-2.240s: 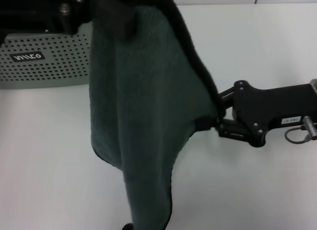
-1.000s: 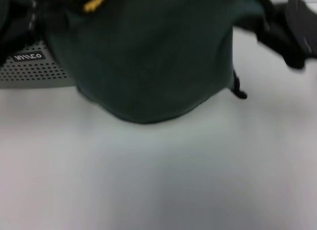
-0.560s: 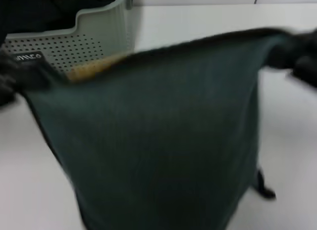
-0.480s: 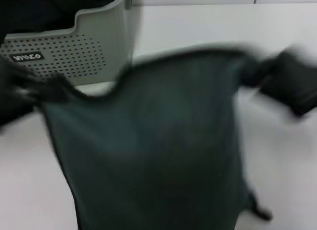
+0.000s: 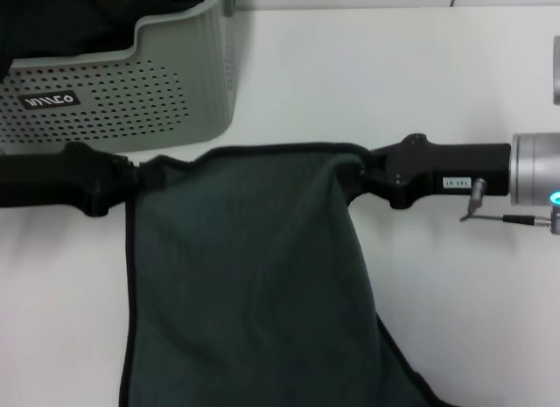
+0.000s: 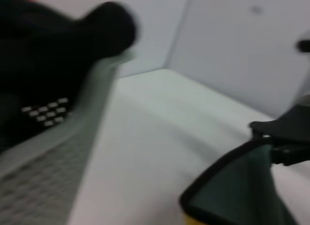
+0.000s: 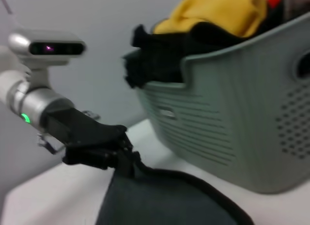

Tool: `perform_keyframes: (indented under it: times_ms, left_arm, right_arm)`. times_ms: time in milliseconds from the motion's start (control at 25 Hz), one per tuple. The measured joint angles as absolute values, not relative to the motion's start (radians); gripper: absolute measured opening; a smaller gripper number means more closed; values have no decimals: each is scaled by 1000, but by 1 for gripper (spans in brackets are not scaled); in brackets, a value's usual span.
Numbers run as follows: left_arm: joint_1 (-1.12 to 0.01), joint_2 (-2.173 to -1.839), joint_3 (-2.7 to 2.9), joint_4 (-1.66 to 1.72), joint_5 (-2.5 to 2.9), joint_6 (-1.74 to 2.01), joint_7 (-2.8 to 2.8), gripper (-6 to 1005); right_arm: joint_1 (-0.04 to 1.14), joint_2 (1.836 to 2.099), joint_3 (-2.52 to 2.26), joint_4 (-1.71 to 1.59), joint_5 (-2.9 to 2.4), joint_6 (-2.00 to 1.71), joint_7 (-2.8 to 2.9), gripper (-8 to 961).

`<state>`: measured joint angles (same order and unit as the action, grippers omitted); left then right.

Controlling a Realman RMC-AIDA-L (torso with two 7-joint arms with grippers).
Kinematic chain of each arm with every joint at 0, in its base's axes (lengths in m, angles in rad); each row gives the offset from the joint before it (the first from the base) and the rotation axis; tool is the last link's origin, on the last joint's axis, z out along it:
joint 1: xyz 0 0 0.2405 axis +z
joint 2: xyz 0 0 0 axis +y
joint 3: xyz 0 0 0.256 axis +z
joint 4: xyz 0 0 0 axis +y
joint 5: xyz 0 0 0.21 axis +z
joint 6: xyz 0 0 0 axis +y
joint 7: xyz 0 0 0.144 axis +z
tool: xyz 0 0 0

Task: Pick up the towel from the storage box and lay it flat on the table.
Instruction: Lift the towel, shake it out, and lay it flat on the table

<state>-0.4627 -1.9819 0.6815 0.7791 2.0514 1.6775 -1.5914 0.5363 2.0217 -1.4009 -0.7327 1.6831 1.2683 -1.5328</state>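
Both claws are clamped on the towel (image 5: 245,276): my left gripper (image 5: 131,177) pinches one far corner, my right gripper (image 5: 360,169) the other, so the far hem runs nearly taut between them, just in front of the storage box (image 5: 131,83). I judge the pick finished, since the cloth is wholly out of the box and opened to its full width. From the head view most of it appears to lie on the table (image 5: 367,66), spreading toward the near edge and running out of view there. I cannot tell whether the held hem touches the surface or hangs just above it. On the right side the cloth bunches into a diagonal fold below my right gripper, so it is not yet flat. What I reckon is left: lower the far hem, smooth that fold, let go with both claws and draw the arms clear.

Around the work, the box sits at the table's far left corner, with dark clothes (image 7: 160,51) and a yellow item (image 7: 218,12) heaped above its rim. Its front wall is close behind my left gripper, so I would mind that side when withdrawing. Otherwise the table around the towel looks bare.
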Motion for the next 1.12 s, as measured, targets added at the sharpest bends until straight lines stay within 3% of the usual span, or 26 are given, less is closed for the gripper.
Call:
perform_keyframes:
  times_ms: [440,880,1120]
  left_arm:
    - [-501,-1984,685,776,2120,1485,-1665,157]
    - [-503,-1984,684,771,2155,1422,-1671,163]
    - [-501,-1988,682,755,2161,1411,-1698,166]
  right_arm:
    - [650,2024,-1402,-648,1640,1132,-1517,11]
    - [657,2028,-1411,-635,1663,1086,-1530,14]
    - [653,2028,-1447,-646,1664,1023,-1530,118]
